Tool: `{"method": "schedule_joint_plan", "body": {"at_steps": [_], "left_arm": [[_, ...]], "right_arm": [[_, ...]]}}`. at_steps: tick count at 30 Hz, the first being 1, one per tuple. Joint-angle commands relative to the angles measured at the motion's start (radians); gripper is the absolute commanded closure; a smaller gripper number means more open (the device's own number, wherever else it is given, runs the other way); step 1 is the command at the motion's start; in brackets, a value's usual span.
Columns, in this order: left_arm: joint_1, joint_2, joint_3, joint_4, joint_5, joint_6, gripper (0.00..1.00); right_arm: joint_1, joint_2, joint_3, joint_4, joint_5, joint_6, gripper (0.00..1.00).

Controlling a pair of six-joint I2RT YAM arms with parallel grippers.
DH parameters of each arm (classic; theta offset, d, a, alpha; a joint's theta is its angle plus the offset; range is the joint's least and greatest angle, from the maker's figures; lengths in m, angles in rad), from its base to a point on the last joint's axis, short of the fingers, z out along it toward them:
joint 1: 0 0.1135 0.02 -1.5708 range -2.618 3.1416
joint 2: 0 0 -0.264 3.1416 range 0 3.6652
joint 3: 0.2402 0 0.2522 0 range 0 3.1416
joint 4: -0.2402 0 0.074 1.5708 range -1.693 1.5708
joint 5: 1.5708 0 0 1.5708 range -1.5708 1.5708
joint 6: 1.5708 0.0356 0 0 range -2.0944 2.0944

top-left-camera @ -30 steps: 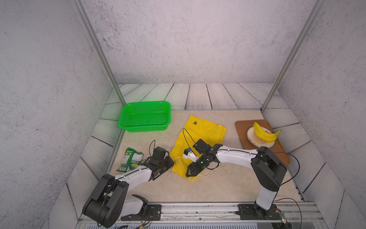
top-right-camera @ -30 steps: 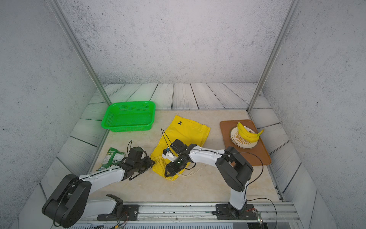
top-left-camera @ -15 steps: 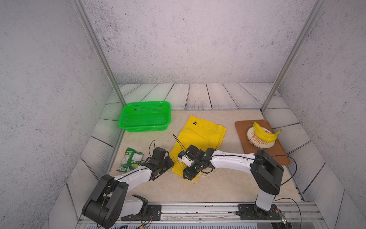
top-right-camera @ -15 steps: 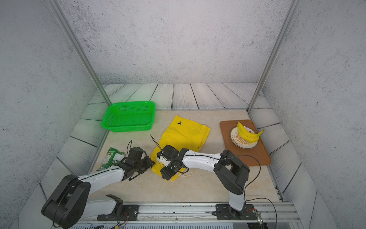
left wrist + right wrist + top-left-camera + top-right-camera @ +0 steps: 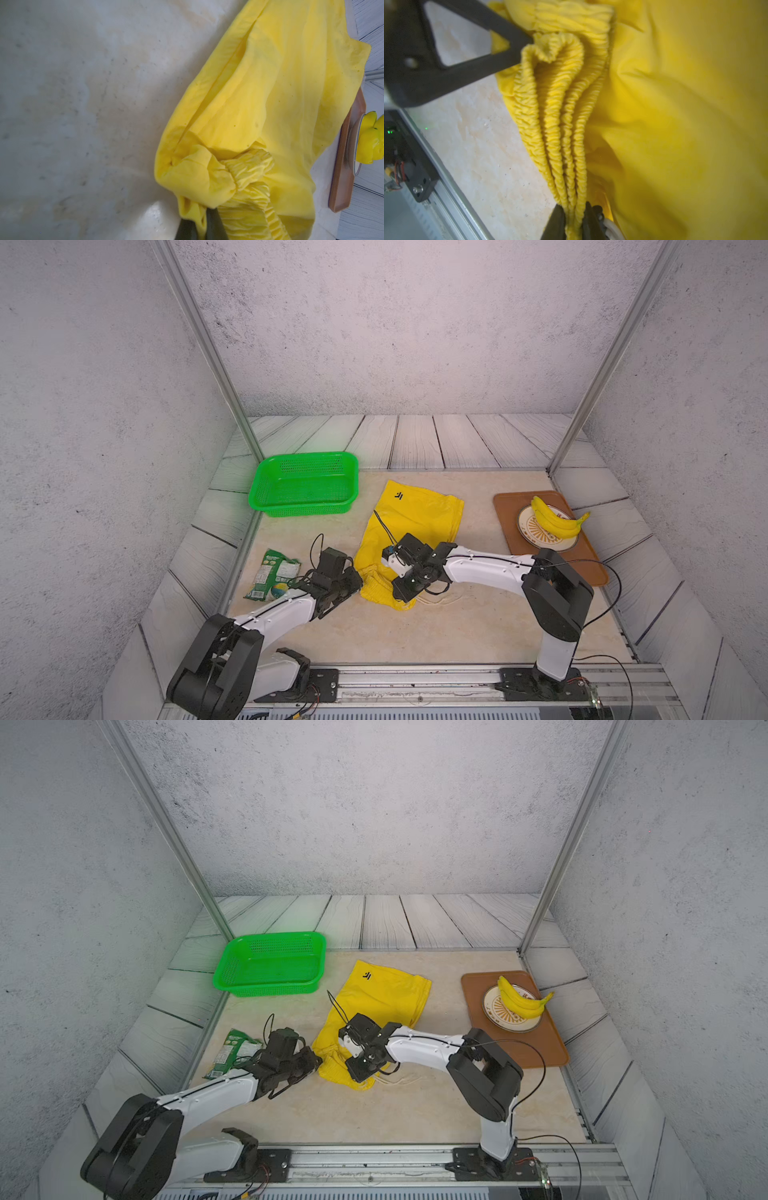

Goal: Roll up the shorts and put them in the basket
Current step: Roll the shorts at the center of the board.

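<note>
- Altogether one pair of bright yellow shorts (image 5: 415,514) lies near the middle of the beige tabletop (image 5: 457,635), leg hems at the far end, gathered waistband (image 5: 550,104) at the near end.
- Two robot arms reach in from the near edge, each ending in one gripper.
- Left gripper (image 5: 202,226): its two dark fingers are pinched tight on a fold of the shorts at the near left corner.
- Right gripper (image 5: 574,222): its fingers are clamped narrowly around several stacked folds of the waistband, just right of the left gripper's hold.
- One small black logo (image 5: 399,496) shows near the far left hem.
- One whitish drawstring (image 5: 440,601) trails onto the tabletop just right of the waistband.
- One green basket (image 5: 303,510) sits far left and one green snack packet (image 5: 272,574) near left, both apart from the shorts.
- One brown tray (image 5: 507,522) on the right carries one plate (image 5: 527,531) with one bunch of bananas (image 5: 555,518); the number of fruits is hard to count.
- In both top views the right arm covers the middle of the shorts, and the gripper bodies hide both sets of fingertips.
- Wrist views cut the fingers off at the frame edge, and fabric nearest the right wrist camera is blurred.
</note>
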Motion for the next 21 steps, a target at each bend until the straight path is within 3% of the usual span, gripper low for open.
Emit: {"method": "schedule_joint_plan", "body": {"at_steps": [1,8,11,21], "left_arm": [[0.007,-0.027,0.014,-0.086,0.002,0.000,1.00],[0.007,-0.049,0.059,-0.154,0.034,-0.033,1.00],[0.007,-0.051,0.085,-0.190,0.040,-0.047,1.00],[0.008,-0.044,0.109,-0.192,0.081,-0.098,1.00]], "right_arm": [[-0.015,0.015,-0.009,-0.060,0.126,-0.008,0.67],[0.051,-0.257,-0.143,0.029,0.308,-0.067,0.45],[0.109,-0.319,-0.181,0.062,0.381,-0.120,0.43],[0.340,-0.309,-0.226,0.240,0.535,-0.266,0.35]]}}
